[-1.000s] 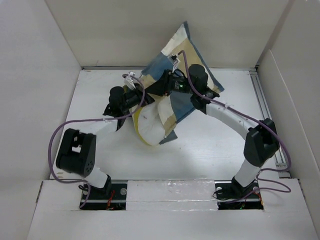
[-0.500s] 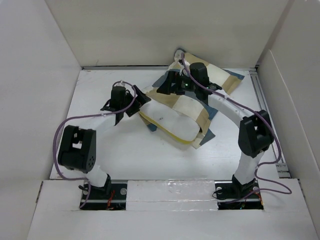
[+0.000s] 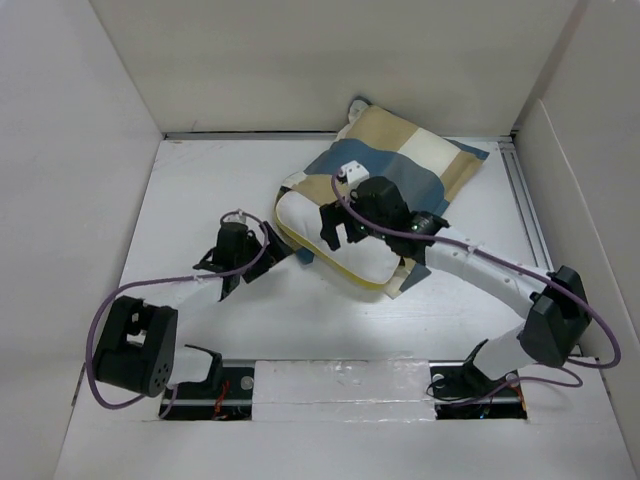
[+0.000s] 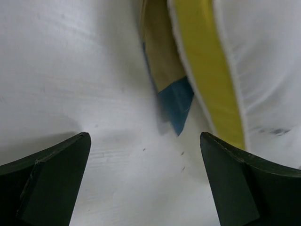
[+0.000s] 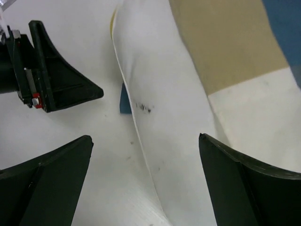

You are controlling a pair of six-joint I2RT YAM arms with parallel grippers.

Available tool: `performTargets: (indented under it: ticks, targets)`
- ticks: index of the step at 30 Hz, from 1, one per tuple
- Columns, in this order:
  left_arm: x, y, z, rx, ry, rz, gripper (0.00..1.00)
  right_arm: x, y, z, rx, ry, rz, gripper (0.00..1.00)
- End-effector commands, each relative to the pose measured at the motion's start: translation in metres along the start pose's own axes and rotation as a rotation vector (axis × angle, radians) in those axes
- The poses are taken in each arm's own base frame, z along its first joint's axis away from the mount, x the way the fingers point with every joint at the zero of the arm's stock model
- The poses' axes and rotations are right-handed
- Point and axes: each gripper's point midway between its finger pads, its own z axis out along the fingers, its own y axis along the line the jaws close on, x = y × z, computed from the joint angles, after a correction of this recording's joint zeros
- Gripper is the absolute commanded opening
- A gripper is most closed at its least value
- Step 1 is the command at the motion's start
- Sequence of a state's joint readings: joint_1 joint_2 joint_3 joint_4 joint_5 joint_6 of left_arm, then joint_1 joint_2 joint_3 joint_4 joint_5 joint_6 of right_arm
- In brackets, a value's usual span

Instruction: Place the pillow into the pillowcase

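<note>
The checked pillowcase [image 3: 410,160] lies flat at the back middle of the table. The white pillow [image 3: 325,235] sticks out of its near-left open end, yellow piping showing along the edge. My left gripper [image 3: 277,243] is open and empty, low on the table just left of the pillow's end. In the left wrist view it [image 4: 145,141] faces the yellow piped edge [image 4: 207,66] and a blue corner of the case [image 4: 175,101]. My right gripper [image 3: 336,226] is open and empty above the pillow's exposed end [image 5: 164,108]; the case [image 5: 230,47] shows beyond it.
White walls box in the table [image 3: 200,180] at the back and both sides. A metal rail [image 3: 530,215] runs along the right edge. In the right wrist view the left gripper's finger [image 5: 56,82] shows close to the pillow.
The pillow and case were held up off the table; now they lie flat. Both grippers have let go and moved toward the near side.
</note>
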State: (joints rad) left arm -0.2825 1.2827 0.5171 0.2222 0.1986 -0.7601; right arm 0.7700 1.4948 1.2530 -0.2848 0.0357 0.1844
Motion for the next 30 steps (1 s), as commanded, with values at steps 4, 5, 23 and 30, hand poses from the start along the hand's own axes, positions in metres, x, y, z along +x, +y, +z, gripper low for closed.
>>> performTargets:
  ticks: [4,5,23,30]
  targets:
    - [0.008,-0.001,0.025,0.022,0.018,-0.010,1.00,0.027,-0.027,-0.023,0.316,-0.013,0.084,1.00]
    - [0.007,-0.001,0.027,0.020,0.020,-0.010,1.00,0.034,-0.041,-0.023,0.410,-0.016,0.134,1.00]
    - [-0.028,-0.042,0.120,0.134,0.086,-0.053,0.00,0.078,-0.090,0.013,0.441,-0.075,0.359,1.00]
    - [-0.047,-0.067,0.099,0.160,0.076,0.027,0.00,0.048,-0.083,-0.025,0.380,-0.144,0.353,1.00]
